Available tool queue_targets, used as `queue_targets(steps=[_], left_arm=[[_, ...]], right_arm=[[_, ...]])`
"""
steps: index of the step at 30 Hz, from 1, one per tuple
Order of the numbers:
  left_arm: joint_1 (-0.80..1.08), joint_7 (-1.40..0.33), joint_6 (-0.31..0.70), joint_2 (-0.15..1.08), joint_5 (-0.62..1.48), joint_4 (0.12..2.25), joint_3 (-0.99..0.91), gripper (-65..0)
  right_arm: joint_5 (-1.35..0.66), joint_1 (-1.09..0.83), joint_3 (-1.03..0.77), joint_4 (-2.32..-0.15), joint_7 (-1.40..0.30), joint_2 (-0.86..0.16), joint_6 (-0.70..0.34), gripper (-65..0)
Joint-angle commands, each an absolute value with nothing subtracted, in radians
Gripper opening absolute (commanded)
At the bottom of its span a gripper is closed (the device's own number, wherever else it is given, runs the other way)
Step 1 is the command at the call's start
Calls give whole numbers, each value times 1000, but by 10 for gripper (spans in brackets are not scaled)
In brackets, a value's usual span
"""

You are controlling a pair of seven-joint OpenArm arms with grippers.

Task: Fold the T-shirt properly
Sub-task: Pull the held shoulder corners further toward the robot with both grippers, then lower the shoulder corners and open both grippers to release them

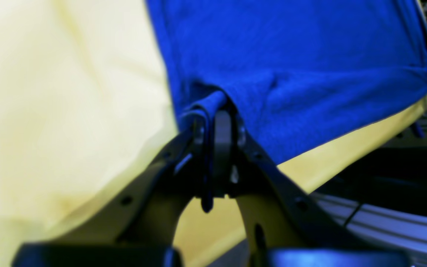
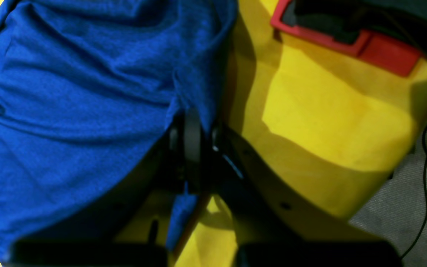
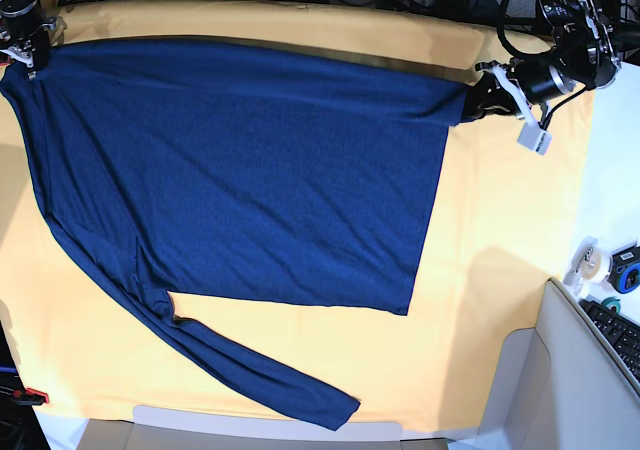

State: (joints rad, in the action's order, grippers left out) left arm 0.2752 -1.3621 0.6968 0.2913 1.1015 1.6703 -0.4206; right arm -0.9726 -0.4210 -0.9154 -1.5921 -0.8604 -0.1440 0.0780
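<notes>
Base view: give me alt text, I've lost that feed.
A navy T-shirt lies spread on the yellow table cloth, held taut at its two far corners by the shut left gripper and right gripper. One long sleeve trails toward the near edge.

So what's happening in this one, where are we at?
Both arms have hold of the T-shirt, which lies spread over the yellow table cloth. The left pincer is shut on a pinch of fabric at one far corner, and the right pincer is shut on the opposite far corner, so that edge is stretched between them. One long sleeve trails out diagonally toward the near edge of the cloth. No fold shows yet.
</notes>
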Motion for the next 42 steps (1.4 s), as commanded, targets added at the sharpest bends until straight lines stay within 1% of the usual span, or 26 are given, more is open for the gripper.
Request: queue_targets(steps=[1,16,24,25,26,28,29,31,32,33,42], left_arm=[[269,-1348,698,306,1104,1676,-426,-650],[269,-1353,698,308,1087,1661,-423,-644],[269,-1354,698,314,1087,1661,-394,-482],[271,-1354,698,314,1087,1661,-394,-472],[271,-1354,698,314,1087,1661,-394,-466],[271,-1354,698,314,1087,1661,-394,-465],[271,-1354,698,314,1087,1661,-394,-465],[271,-1354,698,314,1087,1661,-394,-465],[271,-1354,698,314,1087,1661,-394,-465],[271,-1354,698,314,1087,1661,-395,-465],[271,-1354,698,314,1087,1661,-397,-464]], right_arm=[[-941,-433,-917,-1589,-898,-147,104,-650],[-941,-433,-914,-1589,-898,-143,104,-650],[-941,-441,-914,-1589,-900,-125,107,-650],[-941,-441,-914,-1589,-900,-125,107,-645],[-941,-443,-914,-1589,-900,-125,107,-626],[-941,-449,-914,-1589,-900,-125,108,-567],[-943,-456,-914,-1590,-900,-125,108,-528],[-946,-460,-915,-1595,-900,-124,108,-473],[-946,-463,-917,-1595,-900,-124,108,-457],[-946,-463,-918,-1595,-900,-124,108,-450],[-946,-522,-923,-1643,-900,-125,107,-449]])
